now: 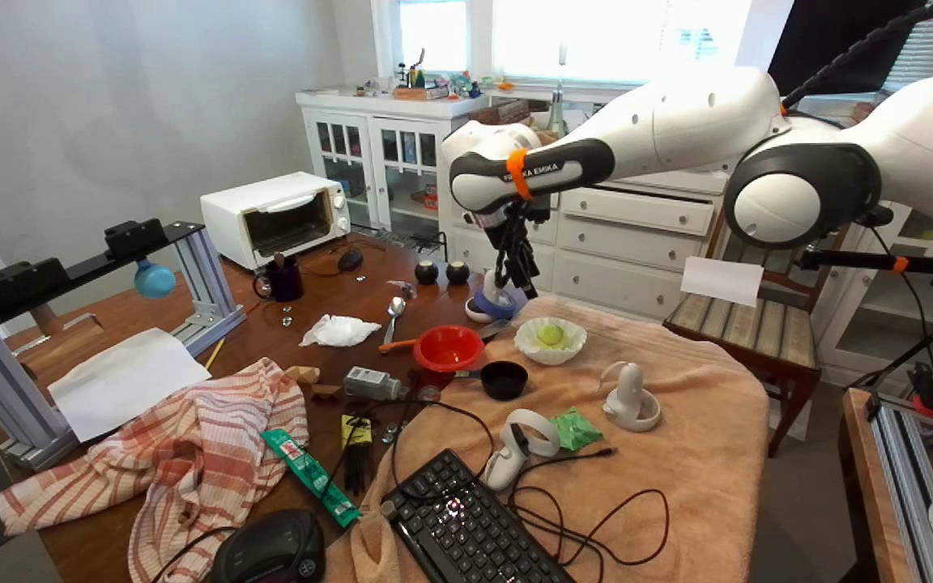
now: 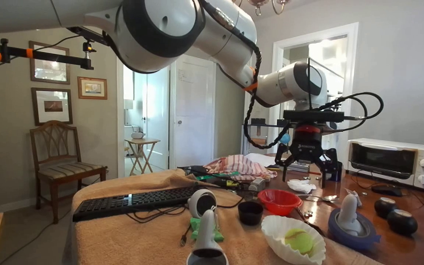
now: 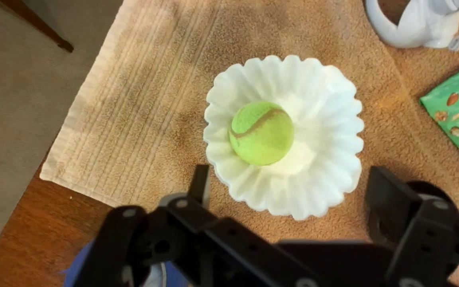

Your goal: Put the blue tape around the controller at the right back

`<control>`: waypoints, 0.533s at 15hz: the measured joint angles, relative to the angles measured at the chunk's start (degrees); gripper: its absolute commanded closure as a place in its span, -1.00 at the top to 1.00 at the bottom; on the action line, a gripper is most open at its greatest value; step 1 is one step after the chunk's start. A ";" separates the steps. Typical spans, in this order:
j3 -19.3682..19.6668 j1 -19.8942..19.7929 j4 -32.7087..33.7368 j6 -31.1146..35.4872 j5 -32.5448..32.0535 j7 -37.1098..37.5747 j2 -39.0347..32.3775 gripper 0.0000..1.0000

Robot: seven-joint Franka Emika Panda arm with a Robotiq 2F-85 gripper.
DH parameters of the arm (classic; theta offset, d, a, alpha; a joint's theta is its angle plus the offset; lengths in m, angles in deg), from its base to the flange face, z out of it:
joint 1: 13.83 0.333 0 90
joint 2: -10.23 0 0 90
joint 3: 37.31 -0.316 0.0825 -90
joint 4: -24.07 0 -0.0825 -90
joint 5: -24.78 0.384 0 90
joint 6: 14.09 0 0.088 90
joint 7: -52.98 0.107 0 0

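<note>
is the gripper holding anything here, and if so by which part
Nothing is held: the black two-fingered gripper stands open with nothing between its fingers. The blue ring-shaped roll of tape sits around a white controller.

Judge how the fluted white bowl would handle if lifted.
The fluted white bowl is probably light and floppy, given its thin-looking, pleated wall, and may crumple if squeezed. The round tennis ball inside could roll toward one side and tip it.
</note>
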 measured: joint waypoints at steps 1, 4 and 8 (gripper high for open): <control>0.01 0.49 -0.38 0.11 -1.00 -1.79 -0.01 1.00; 0.11 1.36 -1.04 0.60 -2.98 -4.33 -0.01 1.00; 0.07 1.29 -1.08 0.70 -3.07 -4.36 -0.01 1.00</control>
